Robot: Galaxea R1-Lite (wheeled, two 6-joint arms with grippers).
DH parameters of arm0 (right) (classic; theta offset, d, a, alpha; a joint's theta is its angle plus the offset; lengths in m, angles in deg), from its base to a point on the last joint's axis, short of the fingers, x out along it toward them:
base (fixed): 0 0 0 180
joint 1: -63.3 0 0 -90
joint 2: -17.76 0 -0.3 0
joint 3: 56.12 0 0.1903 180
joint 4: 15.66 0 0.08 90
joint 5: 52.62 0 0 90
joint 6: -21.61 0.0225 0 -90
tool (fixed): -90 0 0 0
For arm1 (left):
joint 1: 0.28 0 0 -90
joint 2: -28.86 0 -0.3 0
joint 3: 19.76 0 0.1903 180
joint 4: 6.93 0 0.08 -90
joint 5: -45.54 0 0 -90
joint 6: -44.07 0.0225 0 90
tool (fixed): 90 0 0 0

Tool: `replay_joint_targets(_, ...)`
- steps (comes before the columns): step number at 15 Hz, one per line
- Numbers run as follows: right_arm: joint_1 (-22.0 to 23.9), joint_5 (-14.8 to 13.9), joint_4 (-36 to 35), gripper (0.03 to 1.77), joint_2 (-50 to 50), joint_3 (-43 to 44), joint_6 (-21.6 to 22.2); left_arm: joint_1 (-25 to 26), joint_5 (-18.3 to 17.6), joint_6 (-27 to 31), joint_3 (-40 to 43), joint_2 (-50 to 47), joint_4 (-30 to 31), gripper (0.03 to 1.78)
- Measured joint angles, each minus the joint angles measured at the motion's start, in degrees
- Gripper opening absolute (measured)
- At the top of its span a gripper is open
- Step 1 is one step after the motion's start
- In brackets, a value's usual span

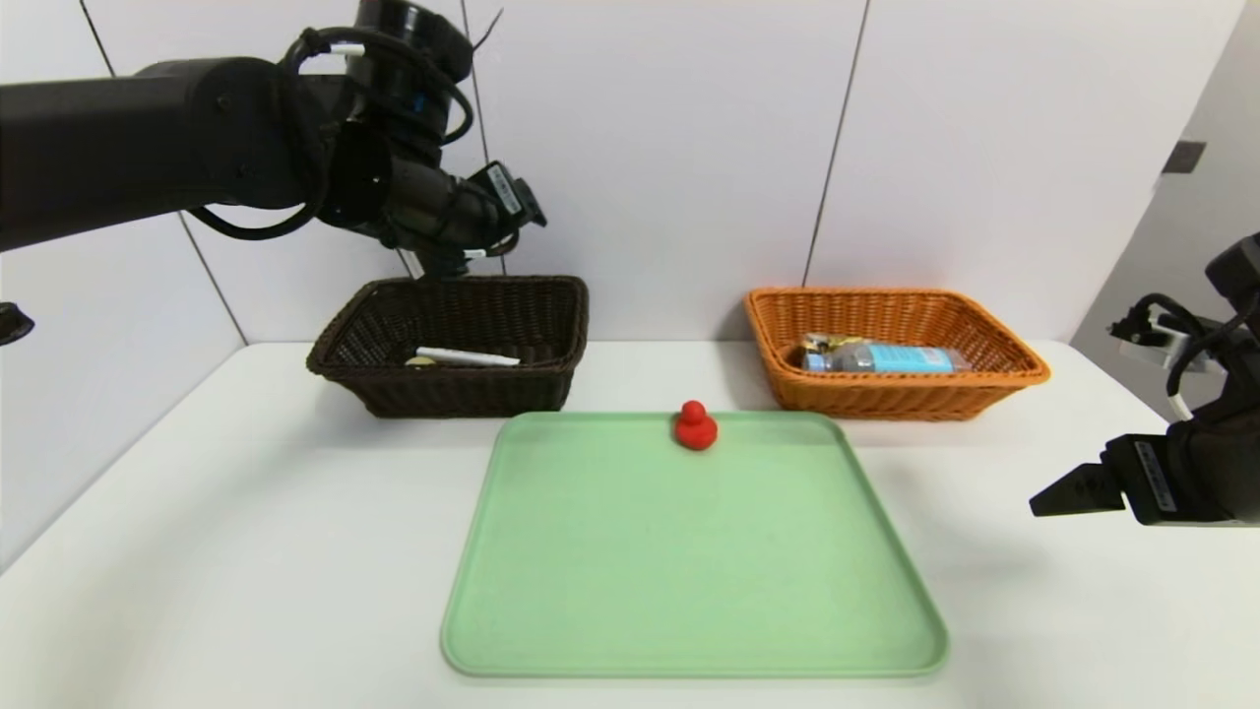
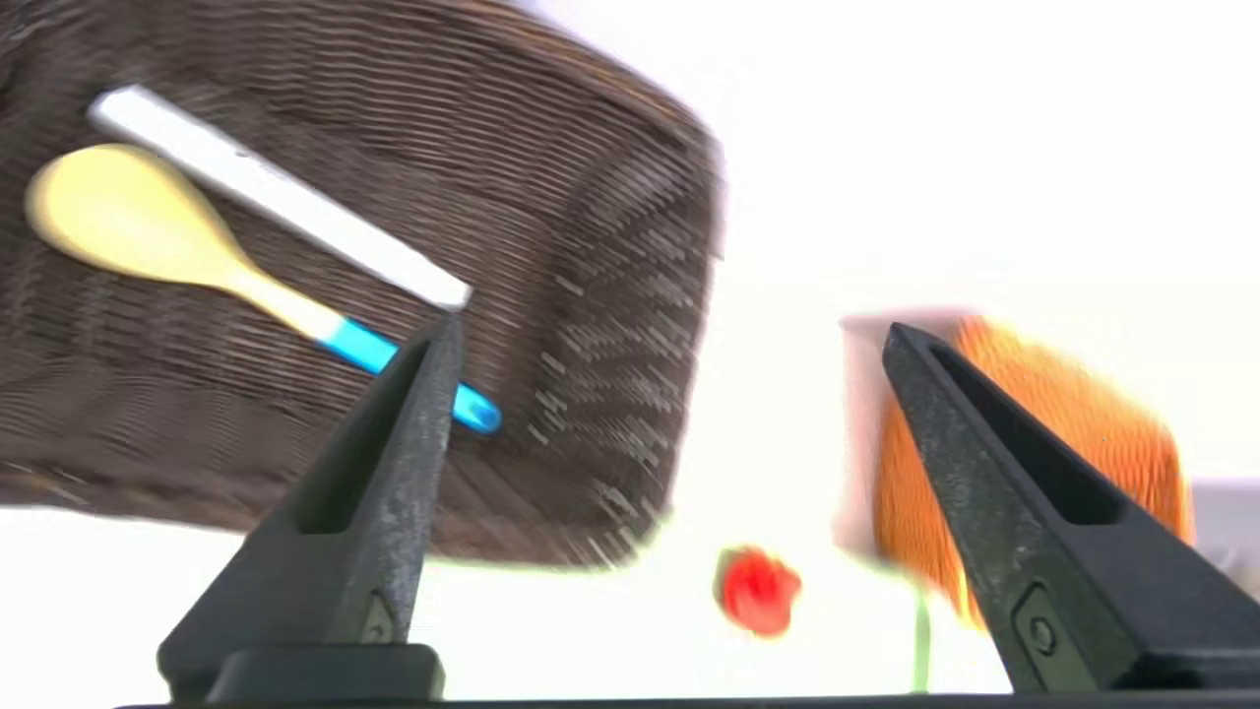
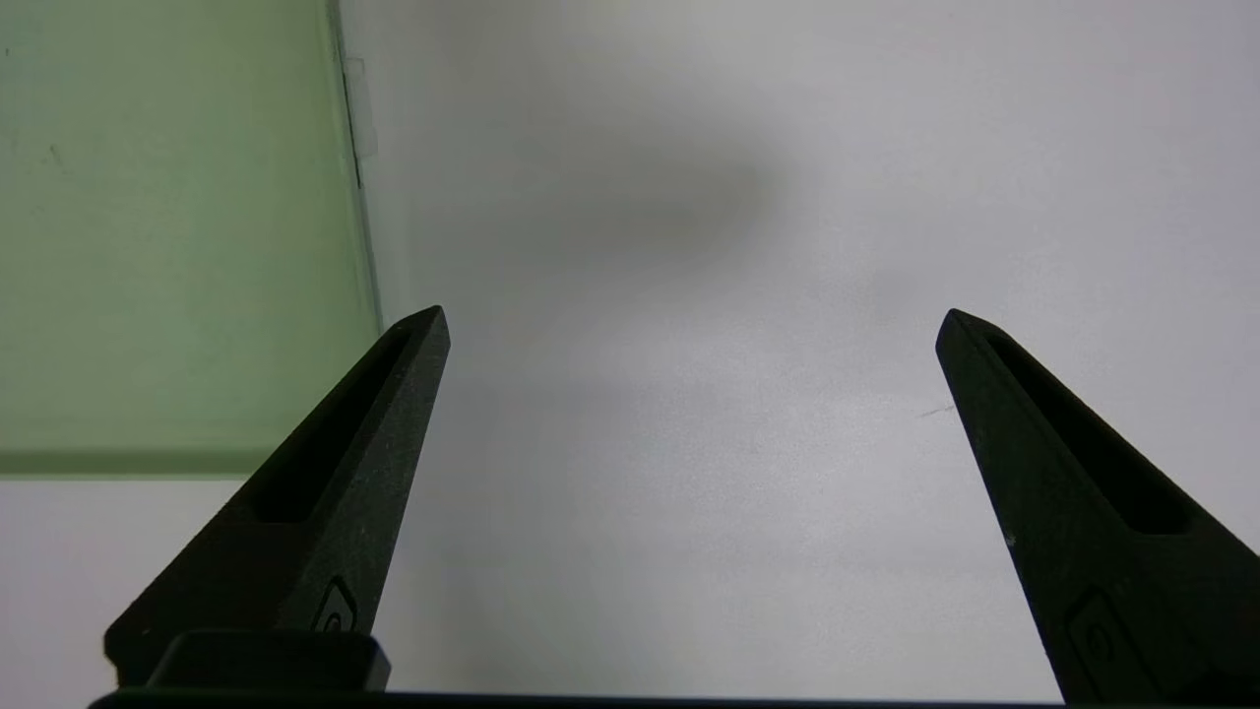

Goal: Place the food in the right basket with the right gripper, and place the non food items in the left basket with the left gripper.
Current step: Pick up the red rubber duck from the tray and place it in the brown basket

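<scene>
Relative to the green tray [image 1: 695, 551], one red toy [image 1: 696, 429] is seen on it. Two baskets are set behind it: one dark basket [image 1: 472, 394] to its left, in which one spoon [image 2: 138, 212] and one white stick [image 2: 285, 197] are held, and one orange basket [image 1: 886, 399] to its right, where one bottle [image 1: 886, 357] is contained.

Open jaws, dark woven basket [image 2: 630, 325] holding spoon [image 2: 138, 212] beside white stick [image 2: 281, 197], red object [image 2: 758, 591], orange basket [image 2: 1073, 423]
</scene>
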Motion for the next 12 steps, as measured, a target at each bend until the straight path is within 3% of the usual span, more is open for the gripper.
replay_joint_targets(5, 0.05, -0.1, -0.01, 1.71, 0.2, -0.11, -0.04, -13.02, 11.46, 13.84, 2.36, -2.62, 3.36, 1.61)
replay_joint_targets(12, 0.22, 0.17, -0.11, 1.71, 0.3, -1.12, 0.05, -26.16, 14.1, 15.14, 9.37, -0.99, 7.28, 1.67)
